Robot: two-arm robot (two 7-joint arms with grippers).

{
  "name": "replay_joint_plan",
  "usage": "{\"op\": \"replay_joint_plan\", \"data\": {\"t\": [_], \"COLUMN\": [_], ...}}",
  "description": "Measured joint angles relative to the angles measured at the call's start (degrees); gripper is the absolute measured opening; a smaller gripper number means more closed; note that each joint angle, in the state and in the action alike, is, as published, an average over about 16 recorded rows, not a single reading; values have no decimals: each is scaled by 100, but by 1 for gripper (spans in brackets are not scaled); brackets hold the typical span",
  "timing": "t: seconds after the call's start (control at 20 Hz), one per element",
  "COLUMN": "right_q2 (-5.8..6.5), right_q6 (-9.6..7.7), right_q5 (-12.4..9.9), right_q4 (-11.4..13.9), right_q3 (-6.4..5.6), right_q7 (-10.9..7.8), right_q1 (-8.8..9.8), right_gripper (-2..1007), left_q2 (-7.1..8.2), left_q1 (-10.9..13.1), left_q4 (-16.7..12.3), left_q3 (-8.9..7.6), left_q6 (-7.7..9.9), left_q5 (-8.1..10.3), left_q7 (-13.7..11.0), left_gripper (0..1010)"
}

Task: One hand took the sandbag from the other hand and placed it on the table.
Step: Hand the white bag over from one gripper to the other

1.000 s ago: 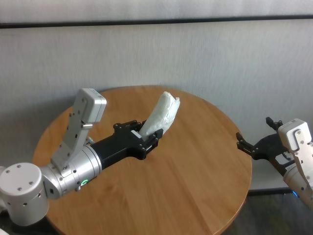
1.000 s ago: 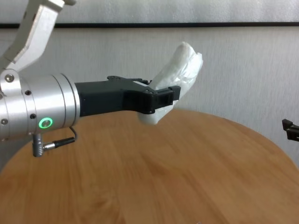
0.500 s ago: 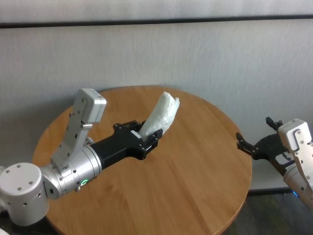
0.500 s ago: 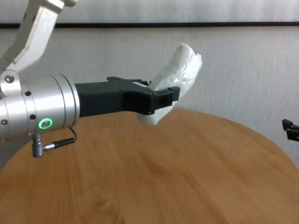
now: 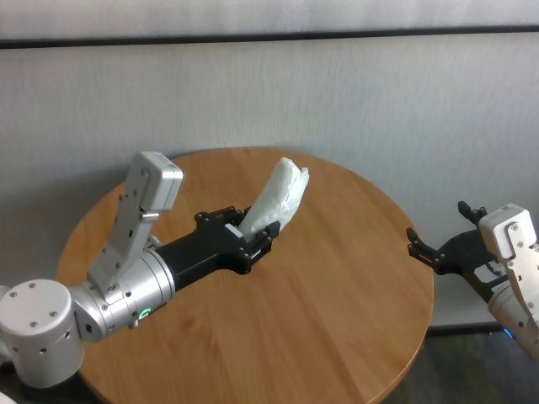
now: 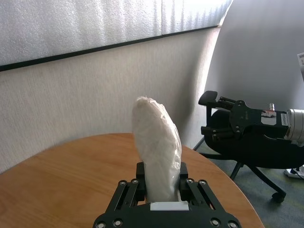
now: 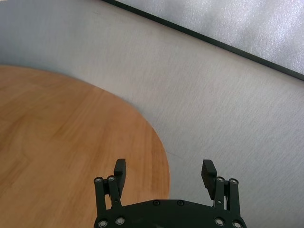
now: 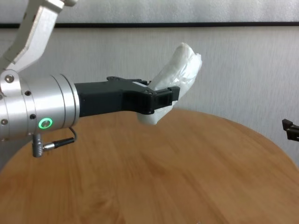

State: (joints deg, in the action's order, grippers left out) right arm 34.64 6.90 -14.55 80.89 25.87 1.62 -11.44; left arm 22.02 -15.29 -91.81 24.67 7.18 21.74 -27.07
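The white lumpy sandbag (image 5: 283, 195) stands tilted up in the air over the round wooden table (image 5: 337, 303), and my left gripper (image 5: 253, 239), the one with the green ring, is shut on its lower end. The left wrist view shows the sandbag (image 6: 157, 142) rising from between the fingers. In the chest view the sandbag (image 8: 181, 70) and left gripper (image 8: 161, 101) hang above the table (image 8: 187, 177). My right gripper (image 5: 438, 232) hovers open and empty just off the table's right edge, facing the bag; its spread fingers show in the right wrist view (image 7: 164, 167).
A grey wall with a dark horizontal strip runs behind the table. A black office chair (image 6: 256, 161) stands on the floor beyond the table's right side, behind the right gripper (image 6: 223, 118).
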Motion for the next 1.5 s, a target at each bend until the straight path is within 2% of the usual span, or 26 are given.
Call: {"op": "replay_joint_plan", "data": {"t": [0.5, 0.8, 1.2, 1.5], "right_q2": [-1, -17, -72, -155], "right_q6": [6, 88, 394, 693], "right_q5": [19, 84, 102, -155], "right_q4": [4, 36, 133, 243], "right_q3": [0, -8, -89, -245], "right_q7": [-4, -64, -272, -535], "right_q1": [5, 35, 133, 252], "right_gripper": [1001, 1001, 1001, 1001], "left_q2": [-2, -3, -3, -3], "left_q1": [-2, -2, -2, -2], "left_q4": [4, 5, 6, 6], "left_q3": [-2, -3, -3, -3], "left_q6": [0, 0, 0, 0], "left_q5": [-1, -1, -1, -1], "left_q7": [0, 0, 0, 0], "left_gripper": [411, 411, 411, 411]}}
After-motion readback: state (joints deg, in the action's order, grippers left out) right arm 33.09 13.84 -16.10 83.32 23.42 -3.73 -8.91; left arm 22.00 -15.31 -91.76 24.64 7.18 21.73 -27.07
